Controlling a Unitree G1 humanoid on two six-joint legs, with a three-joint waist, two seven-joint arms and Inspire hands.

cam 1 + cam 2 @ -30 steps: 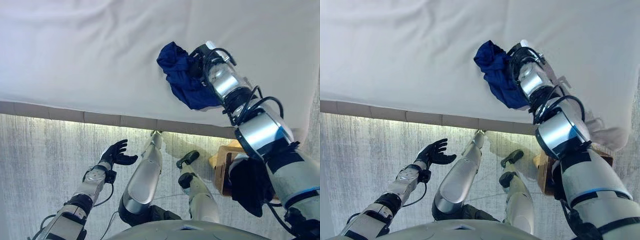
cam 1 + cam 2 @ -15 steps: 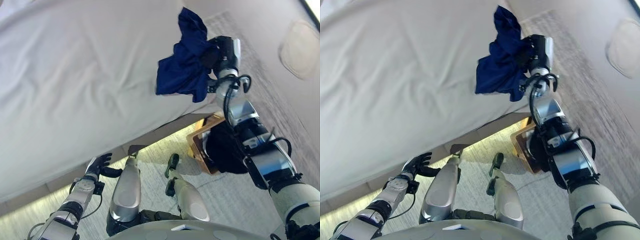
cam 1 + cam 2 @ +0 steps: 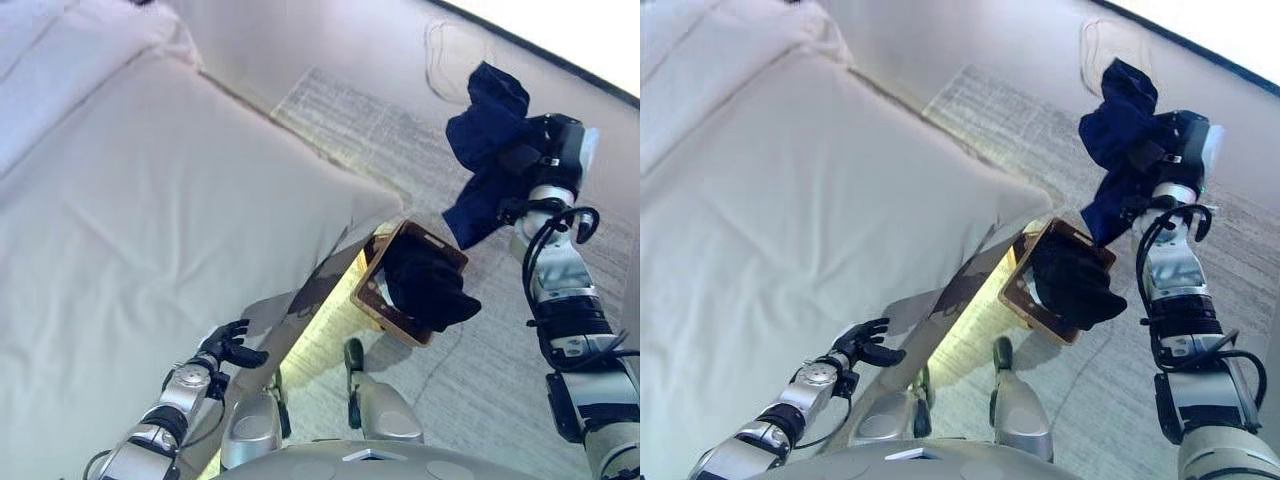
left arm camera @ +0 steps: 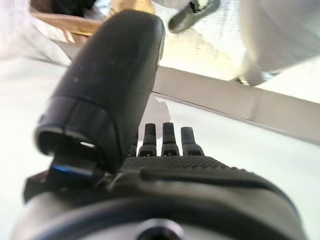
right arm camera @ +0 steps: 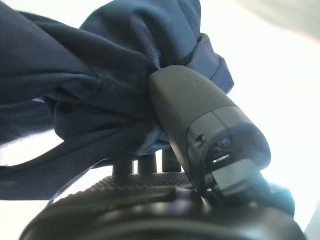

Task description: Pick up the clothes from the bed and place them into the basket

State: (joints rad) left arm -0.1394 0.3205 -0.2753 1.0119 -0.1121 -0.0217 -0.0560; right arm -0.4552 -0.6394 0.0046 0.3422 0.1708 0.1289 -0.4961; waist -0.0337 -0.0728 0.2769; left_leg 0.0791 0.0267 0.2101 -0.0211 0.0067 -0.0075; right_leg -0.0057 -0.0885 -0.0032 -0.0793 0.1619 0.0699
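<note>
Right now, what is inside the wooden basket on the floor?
The basket holds a dark garment that fills it and spills over its rim. Something white beneath that garment is partly covered. The blue garment is not inside; the right hand holds it above the floor.

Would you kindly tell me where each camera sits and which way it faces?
Eye views: on the head, looking down at bed, basket, both arms.
Left wrist view: behind the left hand, open, facing the bed's edge.
Right wrist view: behind the right hand, facing the blue garment it grips.
Shared: garment, basket.
</note>
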